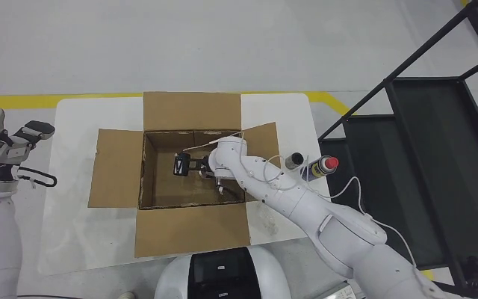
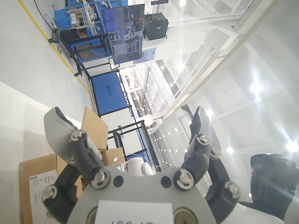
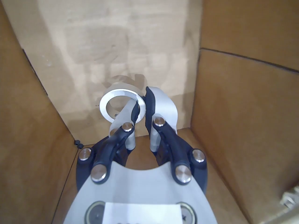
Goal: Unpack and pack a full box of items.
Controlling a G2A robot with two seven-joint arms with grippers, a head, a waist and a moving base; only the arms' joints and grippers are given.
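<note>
At the robot's side of the tabletop (image 1: 82, 247), the near flap of the open cardboard box (image 1: 119, 179) lies folded out flat; all four flaps are spread.
Right arm goes in over the box's right side; right end effector (image 3: 141, 109) is down inside, between the brown walls; jaws narrow, pinched on the rim of a white ring-shaped roll (image 3: 116, 99), one finger (image 3: 134, 114) through the hole, the other outside it; roll is inside the box, near its pale floor panel; can't tell whether it touches the box floor.
Left end effector (image 2: 128, 127) sits at the left edge of the tabletop, well apart from the box, just off the left flap's side; fingers spread wide, nothing between them; it points up and away towards the hall ceiling, box corner low in its view.
Just right of the right flap, on the tabletop: dark cylinder (image 1: 295, 158) upright, and beside it a spray can with red cap (image 1: 323, 165), the two nearly touching.
Far flap lies flat towards the tabletop's far edge; beyond that, a yellow floor line (image 1: 67, 99); dark metal steps (image 1: 403, 164) stand off to the right.
</note>
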